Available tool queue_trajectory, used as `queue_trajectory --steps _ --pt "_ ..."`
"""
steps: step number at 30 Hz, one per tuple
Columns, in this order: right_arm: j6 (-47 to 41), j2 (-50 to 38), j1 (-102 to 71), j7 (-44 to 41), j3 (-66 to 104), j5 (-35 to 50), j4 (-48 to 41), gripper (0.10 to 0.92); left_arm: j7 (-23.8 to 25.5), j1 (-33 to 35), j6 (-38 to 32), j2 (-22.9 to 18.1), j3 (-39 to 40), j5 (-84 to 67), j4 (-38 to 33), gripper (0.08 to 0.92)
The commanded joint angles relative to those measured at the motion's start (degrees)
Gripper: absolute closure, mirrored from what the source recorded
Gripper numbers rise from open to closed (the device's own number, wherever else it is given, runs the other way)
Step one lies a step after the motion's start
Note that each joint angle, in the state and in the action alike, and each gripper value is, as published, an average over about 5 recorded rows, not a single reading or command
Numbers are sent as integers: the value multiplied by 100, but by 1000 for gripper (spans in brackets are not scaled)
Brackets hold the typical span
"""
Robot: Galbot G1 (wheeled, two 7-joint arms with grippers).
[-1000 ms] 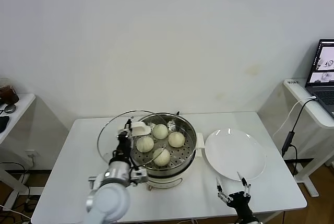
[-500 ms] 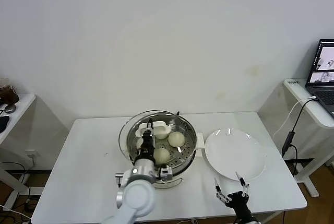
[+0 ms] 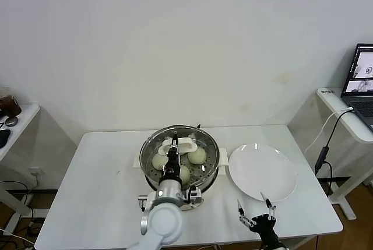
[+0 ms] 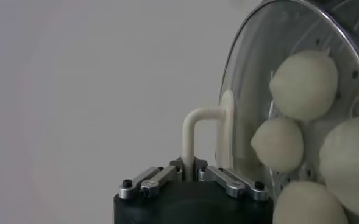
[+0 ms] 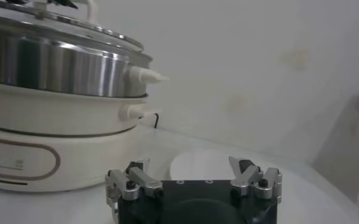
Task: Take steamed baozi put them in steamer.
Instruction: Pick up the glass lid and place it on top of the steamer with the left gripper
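- Head view: left gripper (image 3: 175,147) clenched on glass lid (image 3: 152,139) handle, lid over steamer (image 3: 204,175); baozi (image 3: 197,155) inside.
- Left wrist view: four baozi behind glass.
- Right gripper (image 5: 194,181) spread wide, empty, near plate (image 3: 262,171).

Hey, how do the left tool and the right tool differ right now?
The left tool is shut on the white handle of the round glass lid, over the shiny steel steamer; the right tool is open and holds nothing. The left is raised above the pot; the right sits low near the flat white round plate.
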Motion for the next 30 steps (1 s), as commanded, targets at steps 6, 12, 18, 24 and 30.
queue_trajectory --steps 6,12,18,24,30 --pt "-12 -5 14 -7 -41 -18 -31 203 -32 -19 -18 -163 62 186 195 829" --pt "-17 -7 18 -9 -55 -19 -42 203 -25 -31 -24 -205 80 209 233 829" --pt "-14 -15 24 -12 -65 -20 -61 203 -27 -10 -22 -260 79 229 269 829" --pt "-22 -35 17 -14 -70 -16 -46 203 -49 57 -27 -277 17 167 219 829" --pt "-27 -51 3 -20 -101 -18 -37 203 -254 270 -56 -256 -37 -274 -92 789"
